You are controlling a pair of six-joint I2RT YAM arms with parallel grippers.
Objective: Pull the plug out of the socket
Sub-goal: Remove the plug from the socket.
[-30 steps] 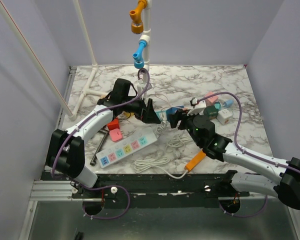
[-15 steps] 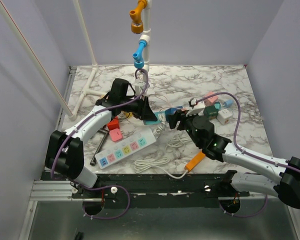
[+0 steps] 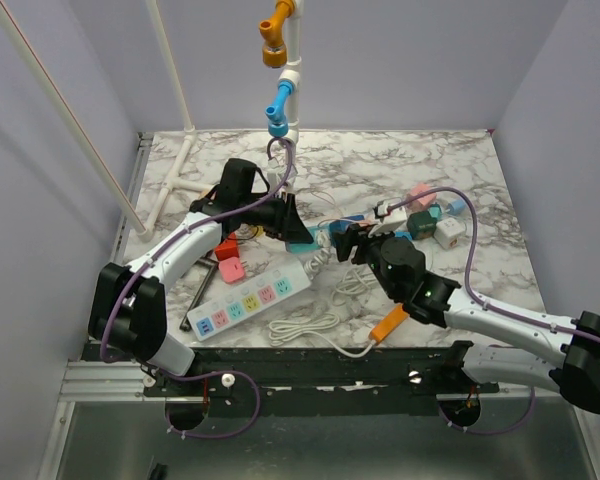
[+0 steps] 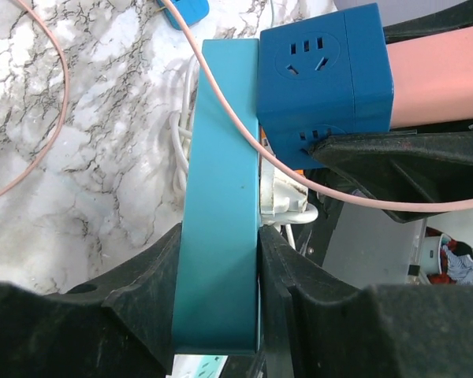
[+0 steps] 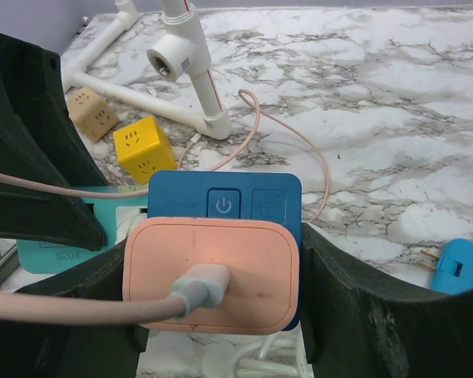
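Note:
My left gripper [image 4: 219, 315] is shut on a flat teal power strip, one finger on each broad face. A white plug and a blue cube socket [image 4: 323, 71] sit against the teal power strip. My right gripper [image 5: 217, 260] is shut on that blue cube [image 5: 225, 201], which has a pink plug [image 5: 211, 272] with a pink cord on its near face. In the top view both grippers meet at mid-table, the left [image 3: 296, 232] and the right [image 3: 352, 240]. A long white power strip [image 3: 252, 298] with pastel outlets lies apart at the front left, with neither gripper touching it.
A white pipe frame [image 3: 285, 90] rises at the back. Yellow [image 5: 145, 148] and tan [image 5: 89, 114] cubes lie by its base. Red and pink cubes [image 3: 228, 258] sit left, and more cubes [image 3: 430, 215] right. An orange tool [image 3: 390, 322] and a coiled white cord [image 3: 305, 325] lie in front.
My left gripper stood open beside the teal power strip a second ago and has since shut on it. The right gripper has kept its hold on the blue cube.

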